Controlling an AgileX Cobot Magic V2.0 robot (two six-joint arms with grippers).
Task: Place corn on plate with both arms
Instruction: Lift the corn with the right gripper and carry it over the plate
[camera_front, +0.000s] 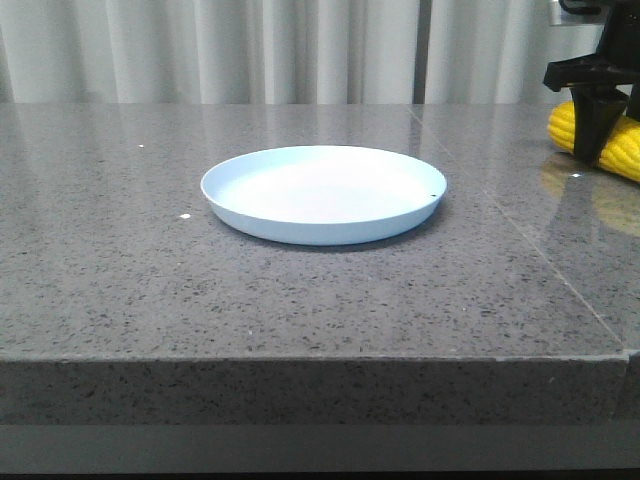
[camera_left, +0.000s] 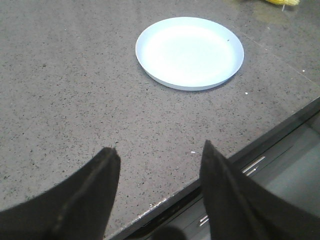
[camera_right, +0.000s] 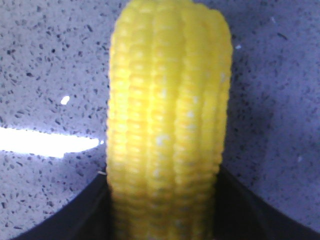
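A: Where is the corn (camera_front: 625, 148) being seen?

B: It is being seen well to the right of the plate (camera_front: 323, 193), at the frame's edge in the front view, lying on the grey speckled surface (camera_front: 150, 260). Only its left end is being shown there; the rest is being cut off.

A: Is it being held?

B: Yes. The right pincer (camera_front: 597, 135) is being closed around it, with a dark finger crossing the cob in the front view. In the right wrist view, the corn (camera_right: 167, 130) is being flanked on both sides by the dark fingers (camera_right: 85, 215), pressed right against the kernels. Whether the cob is being lifted off the surface cannot be told.

A: And the plate?

B: It is being left bare near the middle of the surface, well apart from the corn. A tiny dark dot is being shown on its right rim.

A: What about the left pincer (camera_left: 159, 165)?

B: It is being held partly open, with nothing between its two dark fingers (camera_left: 95, 195). In the left wrist view it is being kept over the surface edge, well apart from the plate (camera_left: 190, 52), with a sliver of yellow (camera_left: 282, 2) being glimpsed beyond the plate.
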